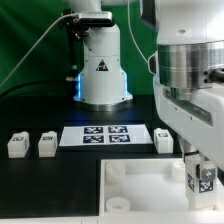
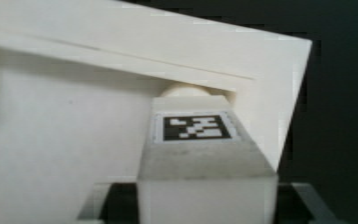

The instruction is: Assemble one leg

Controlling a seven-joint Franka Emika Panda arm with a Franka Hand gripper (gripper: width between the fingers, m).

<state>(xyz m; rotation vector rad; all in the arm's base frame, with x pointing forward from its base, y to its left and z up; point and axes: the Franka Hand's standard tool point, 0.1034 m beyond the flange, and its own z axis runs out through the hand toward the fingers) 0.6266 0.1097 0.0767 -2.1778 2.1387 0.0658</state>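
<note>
A: One leg (image 1: 201, 178) is sitting between the fingers of the gripper (image 1: 200, 172), at the exterior view's right. The fingers are pinching it from both sides, with its black-and-white tag facing the camera.

B: And in the wrist view?

A: There the same leg (image 2: 202, 160) is standing upright between the two dark fingertips (image 2: 108, 200), tag towards the lens. Its far end is meeting a round corner socket (image 2: 194, 92) of the big white tray-like part (image 2: 69, 130). I cannot tell whether it is seated in the socket or only touching it.

B: Where is that tray part lying in the wider shot?

A: The tray-like part (image 1: 140, 195) is occupying the near side of the black table (image 1: 40, 110), and the held leg is hanging over its corner on the exterior view's right.

B: What else is lying around?

A: Beyond the tray, the marker board (image 1: 108, 135) is lying flat with its four tags. A loose leg (image 1: 164, 139) is lying just beside it on the exterior view's right. Two more are lying on the other side, one (image 1: 48, 143) near the board and one (image 1: 17, 143) farther out. The arm's white base (image 1: 103, 65) is rising behind the board.
</note>
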